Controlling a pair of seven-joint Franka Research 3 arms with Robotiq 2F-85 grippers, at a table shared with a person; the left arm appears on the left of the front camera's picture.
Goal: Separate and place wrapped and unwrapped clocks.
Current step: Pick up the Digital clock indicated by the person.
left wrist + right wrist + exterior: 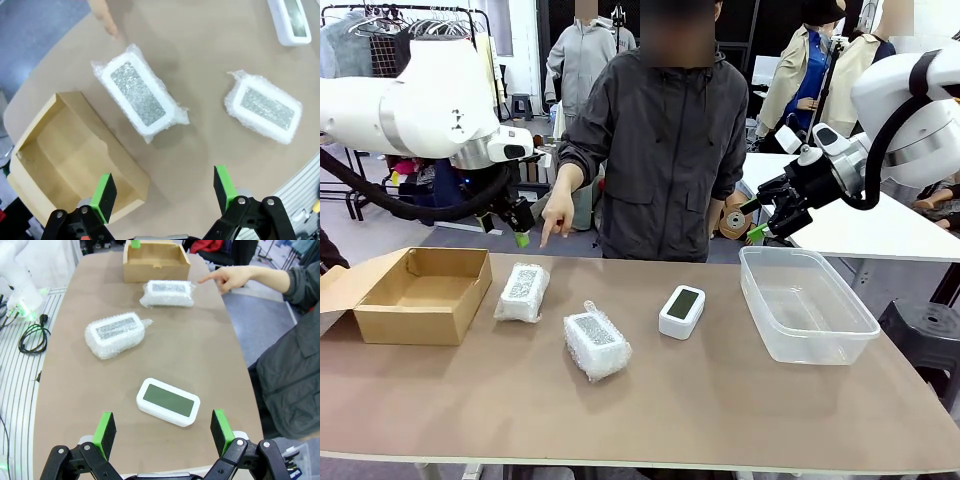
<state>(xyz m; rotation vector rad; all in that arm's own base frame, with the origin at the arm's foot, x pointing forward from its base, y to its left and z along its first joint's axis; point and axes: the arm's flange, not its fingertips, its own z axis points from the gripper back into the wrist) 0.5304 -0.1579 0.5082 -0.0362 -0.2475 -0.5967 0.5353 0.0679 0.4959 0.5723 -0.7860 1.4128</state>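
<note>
The bare clock [682, 310] lies right of the middle of the table [740, 420]. The near bundle [596, 343] is left of it toward the robot's edge, and the far bundle [522, 292] is further left, just beside the cardboard box [420, 295] at the left end; the clear tub [807, 305] sits at the right end. A person's hand [557, 213] points down over the far edge near the far bundle, while the left gripper [164, 180] and right gripper [163, 427] hang above the table, fingers wide, holding nothing.

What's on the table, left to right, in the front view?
cardboard box → first bubble-wrapped clock → second bubble-wrapped clock → bare white clock → clear plastic tub
</note>
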